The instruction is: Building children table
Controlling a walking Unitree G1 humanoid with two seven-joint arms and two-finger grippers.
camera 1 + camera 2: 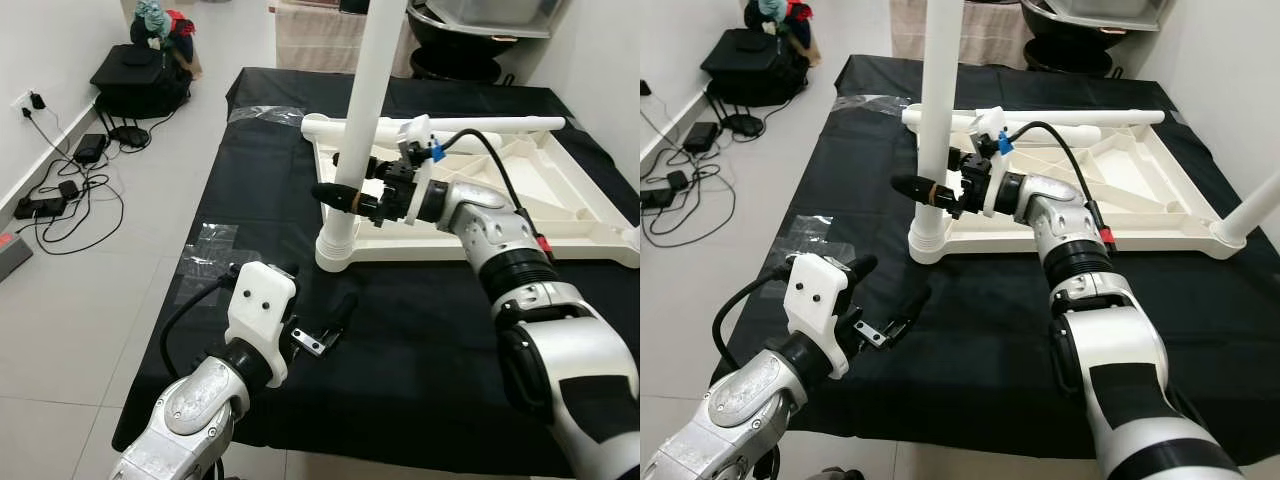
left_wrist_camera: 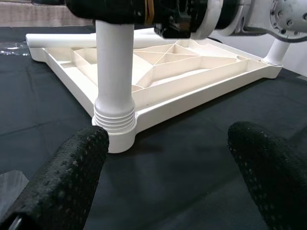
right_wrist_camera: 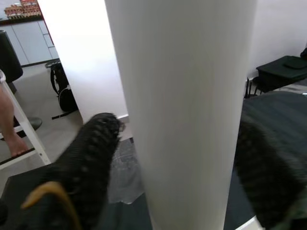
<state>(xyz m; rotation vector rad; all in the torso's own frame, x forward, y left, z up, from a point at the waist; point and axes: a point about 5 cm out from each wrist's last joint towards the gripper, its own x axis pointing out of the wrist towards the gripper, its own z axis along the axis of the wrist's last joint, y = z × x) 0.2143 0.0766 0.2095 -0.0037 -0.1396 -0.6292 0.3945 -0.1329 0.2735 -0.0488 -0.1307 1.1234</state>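
My right arm reaches forward and inward, elbow bent, with the right gripper (image 1: 340, 195) open around the upright white table leg (image 1: 372, 90) seated in the near corner socket of the inverted white tabletop (image 1: 560, 190) on the black cloth (image 1: 420, 330). My left gripper (image 1: 320, 300) rests low over the cloth, fingers apart, holding nothing.

Grey tiled floor (image 1: 80, 300), cables (image 1: 60, 195) along wall.
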